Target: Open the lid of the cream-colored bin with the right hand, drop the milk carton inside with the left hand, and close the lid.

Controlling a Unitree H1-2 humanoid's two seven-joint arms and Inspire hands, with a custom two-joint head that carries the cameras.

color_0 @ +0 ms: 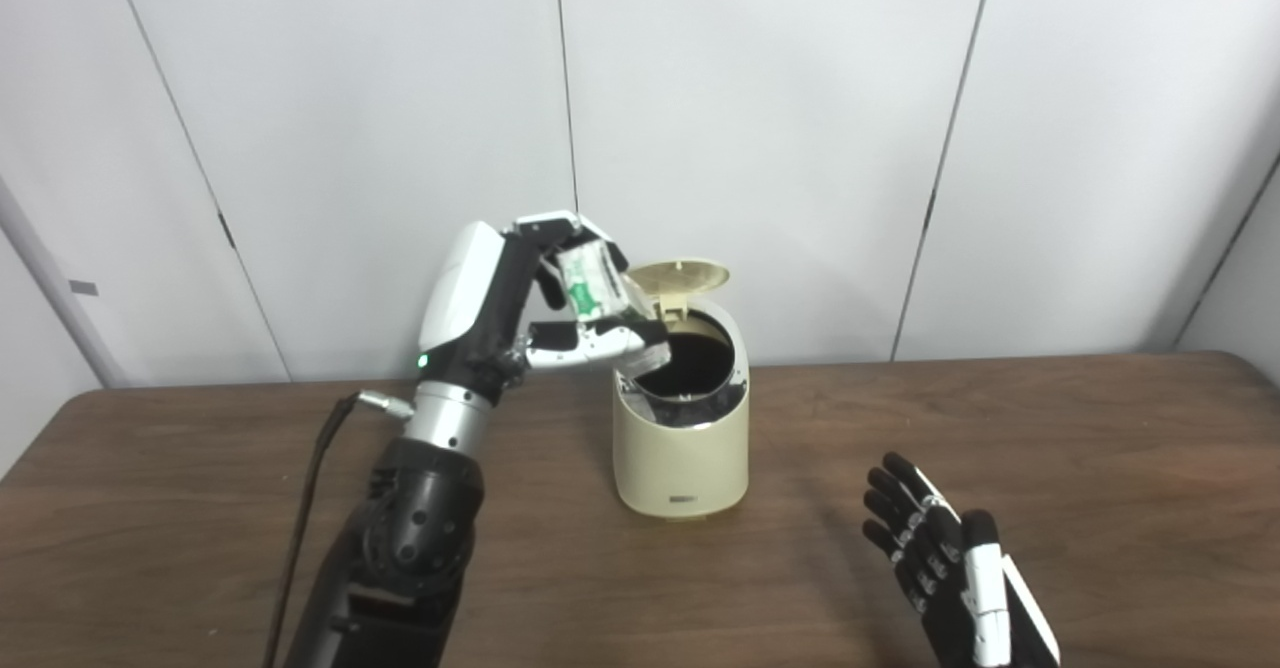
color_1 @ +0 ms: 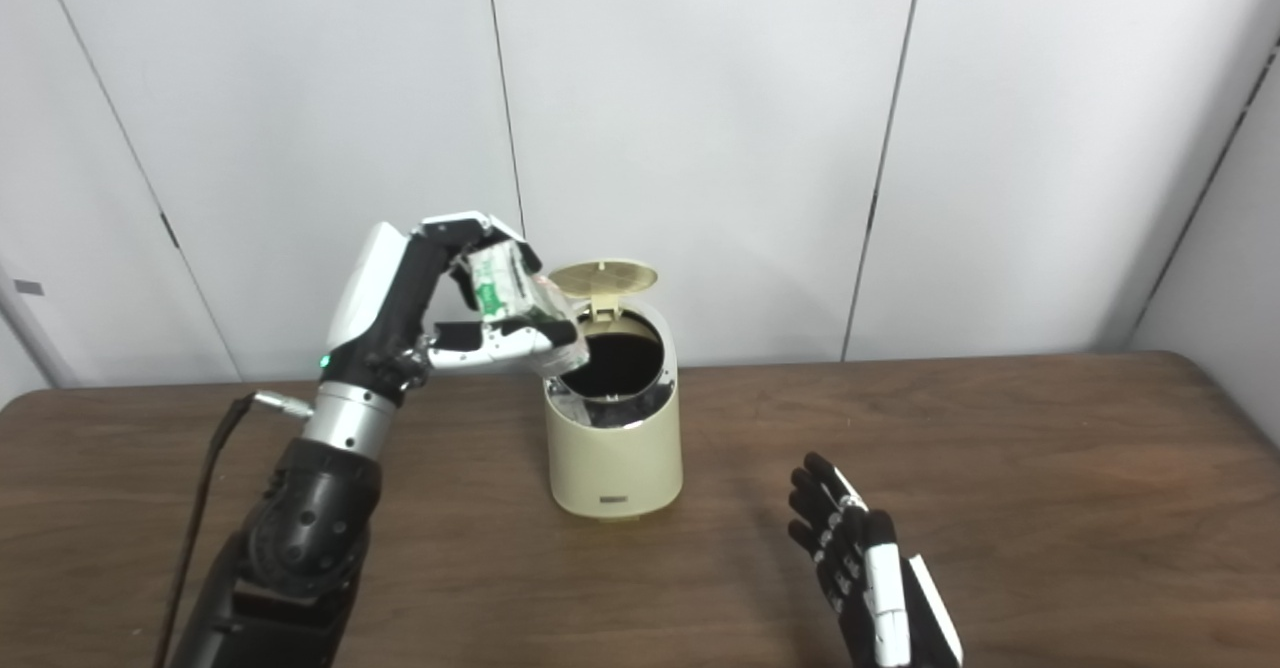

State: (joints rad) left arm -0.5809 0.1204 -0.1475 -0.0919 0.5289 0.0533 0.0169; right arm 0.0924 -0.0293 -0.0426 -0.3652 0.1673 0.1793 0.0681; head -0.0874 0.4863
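Left eye view showed the cream-colored bin (color_0: 682, 448) standing near the middle of the table (color_0: 1000, 448) with its lid (color_0: 680, 277) already tipped up at the back, so the opening step looked done. The left hand (color_0: 560, 298) was raised just beside the bin's left rim, its fingers and thumb pinching the milk carton (color_0: 592, 283), which hung tilted above the edge of the dark opening and had not yet gone in. Judging by that, the drop was the step in hand, with the release and the closing of the lid left to do. The right hand (color_0: 940, 558) stood well apart from the bin, low at the front right of the table, fingers spread and holding nothing. Right eye view showed the ribbed underside of the lid a little more plainly and put about as much bare table between the bin and the right hand; otherwise the two views agreed.
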